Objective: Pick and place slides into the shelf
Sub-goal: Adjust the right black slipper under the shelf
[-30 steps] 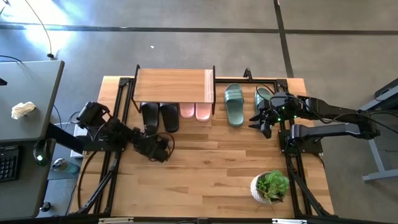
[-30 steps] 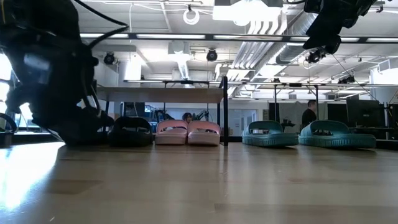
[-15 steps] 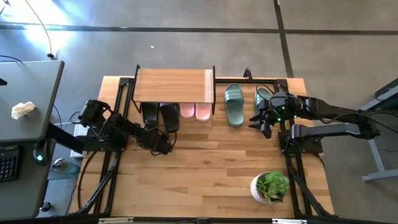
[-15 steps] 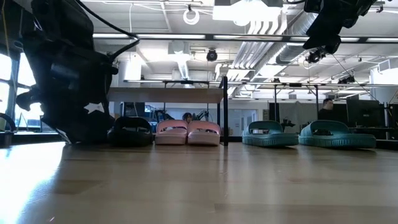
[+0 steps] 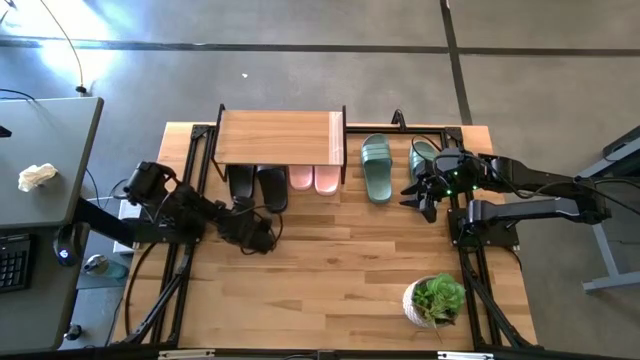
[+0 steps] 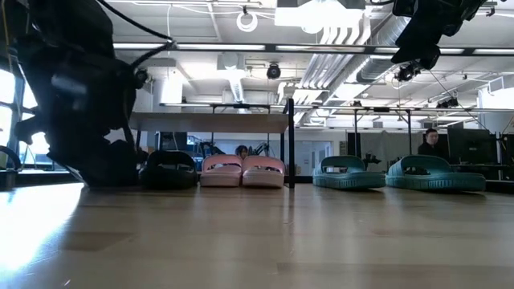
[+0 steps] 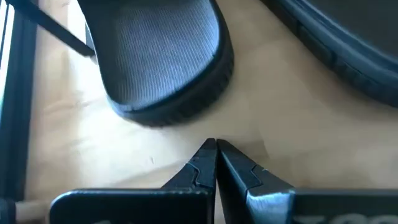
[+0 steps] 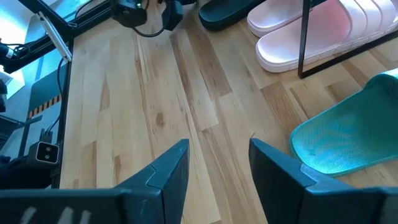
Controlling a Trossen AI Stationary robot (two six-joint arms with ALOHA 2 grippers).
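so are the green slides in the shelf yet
Out. Both green slides lie on the table right of the shelf; only black and pink pairs sit under it.

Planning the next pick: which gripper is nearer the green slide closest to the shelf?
Right. The right gripper hovers just beside that green slide, on the side away from the shelf. The left gripper is across the table by the black slides.

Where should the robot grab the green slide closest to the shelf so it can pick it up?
Probably by its ribbed strap, coming straight down from above. The green slide lies flat, sole down, beside the shelf, and the strap arches above the footbed, so one finger could slip under it. The right pincer, open, hovers nearby.
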